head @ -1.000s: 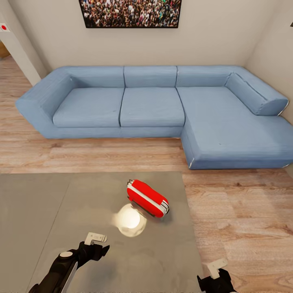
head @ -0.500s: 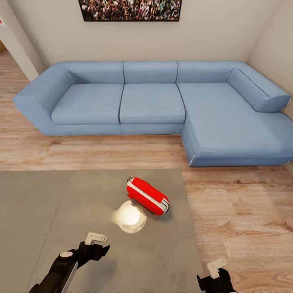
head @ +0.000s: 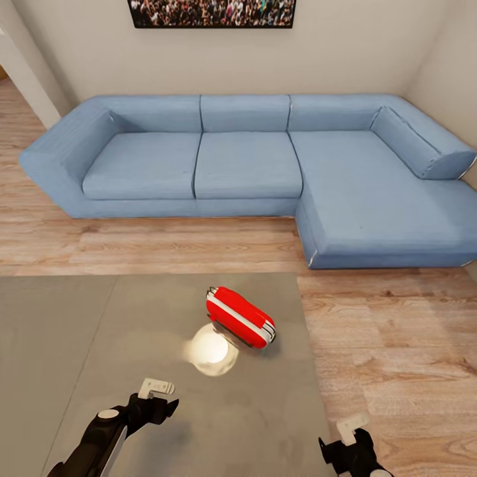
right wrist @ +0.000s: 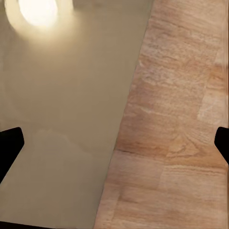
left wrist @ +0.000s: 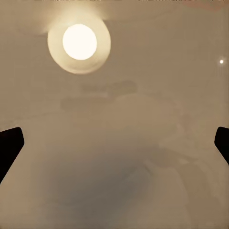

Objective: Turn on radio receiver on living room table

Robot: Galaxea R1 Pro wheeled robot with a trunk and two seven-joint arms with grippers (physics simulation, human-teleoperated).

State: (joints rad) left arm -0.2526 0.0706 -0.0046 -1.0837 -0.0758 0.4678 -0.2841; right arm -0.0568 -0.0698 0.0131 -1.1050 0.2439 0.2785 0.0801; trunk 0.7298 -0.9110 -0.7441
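Between the earlier head views and this one, the sofa [head: 265, 172] and the framed crowd picture [head: 212, 12] have slid up the frame while the radio receiver [head: 240, 317] has crept only slightly. That is the whole picture shifting, so the camera has moved, most likely the robot easing closer or the head tipping down. The radio itself does not seem to have been touched.

The radio lies on the grey surface [head: 66, 344], tilted, ahead of both pincers and between their lines of reach: forward and to the right of the left pincer [head: 156, 386], forward and to the left of the right pincer [head: 352, 421]. It is well apart from either. A bright lamp reflection [head: 211, 351] sits on the glossy top between the left pincer and the radio.

The left pincer hangs over the surface with its fingers spread apart and nothing between them. The right pincer is likewise spread wide and empty, straddling the surface's edge [right wrist: 129, 109] with the plank floor [right wrist: 181, 119] beneath its outer side.

The approach looks nearly finished, and a reach toward the radio's dial remains. The dial cannot be made out here.
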